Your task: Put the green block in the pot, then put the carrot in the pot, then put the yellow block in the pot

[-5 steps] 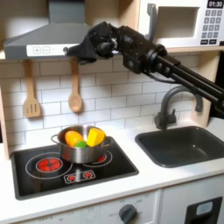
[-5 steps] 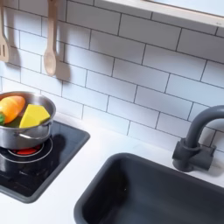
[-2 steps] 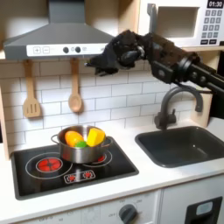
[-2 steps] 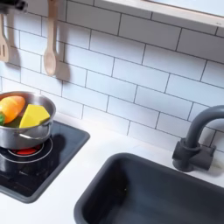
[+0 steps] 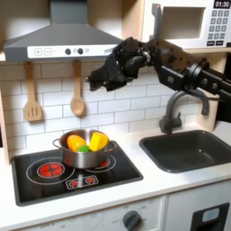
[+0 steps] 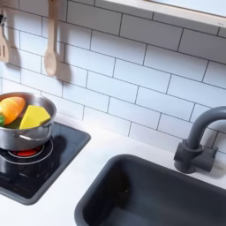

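I am hanging my tool (image 5: 101, 80) high right of the pot (image 5: 81, 155); grip unclear; carrot (image 6: 11, 108) and yellow block (image 6: 35, 117) sitting inside.

Arm (image 5: 176, 63) all black, matte, no colour accents. Built from boxy servo-style blocks joined by slimmer links; joints read as chunky rectangular housings with rounded edges. Gripper (image 5: 97, 79) at the arm's 9 o'clock end, also black, stubby dark fingers, too blurred to make out pads or gap. Wrist section just behind it is the bulkiest lump. A few glossy highlights along the upper link. Screws, cables and markings not resolvable at this sharpness.
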